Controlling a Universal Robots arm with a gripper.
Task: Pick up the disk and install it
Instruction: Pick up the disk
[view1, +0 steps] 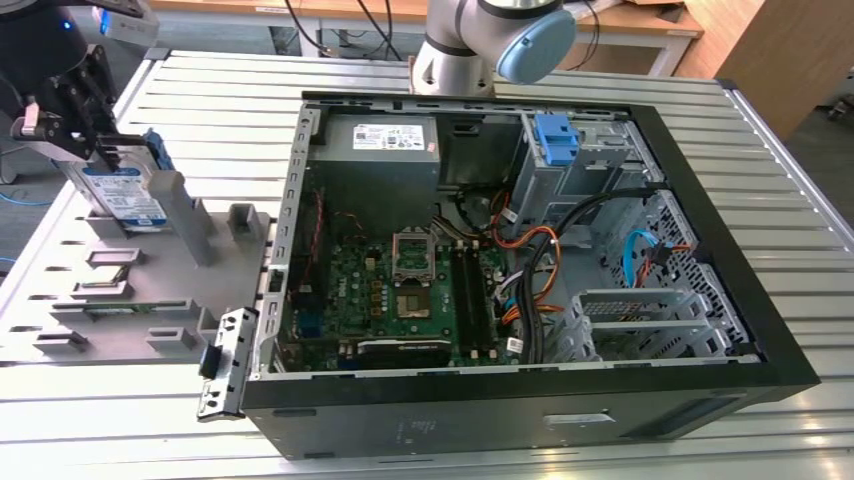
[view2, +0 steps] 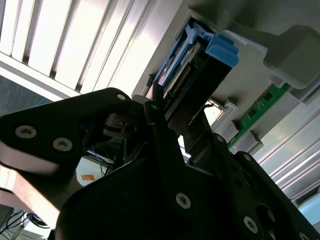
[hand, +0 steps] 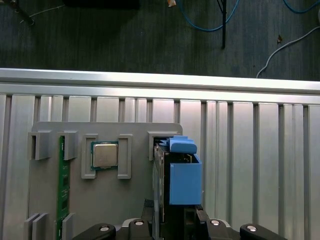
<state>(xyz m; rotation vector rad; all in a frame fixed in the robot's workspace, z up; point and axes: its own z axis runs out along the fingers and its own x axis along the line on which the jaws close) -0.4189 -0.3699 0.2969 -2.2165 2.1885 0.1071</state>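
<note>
Exterior view: the gripper (view1: 83, 140) is seen at the far end of the exterior view's left, over a grey holder tray (view1: 134, 300) on the slatted bench (view1: 561, 75).
Disk: the disk (view1: 123, 195) is stood on edge and slightly tilted in a slot of that tray, well apart from the open computer case (view1: 767, 300).
Fingers: in the second wrist view the black fingers (view2: 159, 125) are seen to either side of the disk's upper end and are judged to be clenched on it.
Step in hand: the pick-up is judged to be in progress; the disk is not yet clear of its slot, and nothing has been installed.
Next move calls for: a pull in line with the slot, so that the blue frame is not caught on the slot walls.
Around: a processor chip (hand: 104, 155) and a memory stick (hand: 62, 180) are held in neighbouring pockets of the tray.
In the way: inside the case, loose cables (view1: 534, 250) are draped near the drive bay, where a blue bracket (view1: 554, 140) is already seated beside the power supply (view1: 394, 135).
</note>
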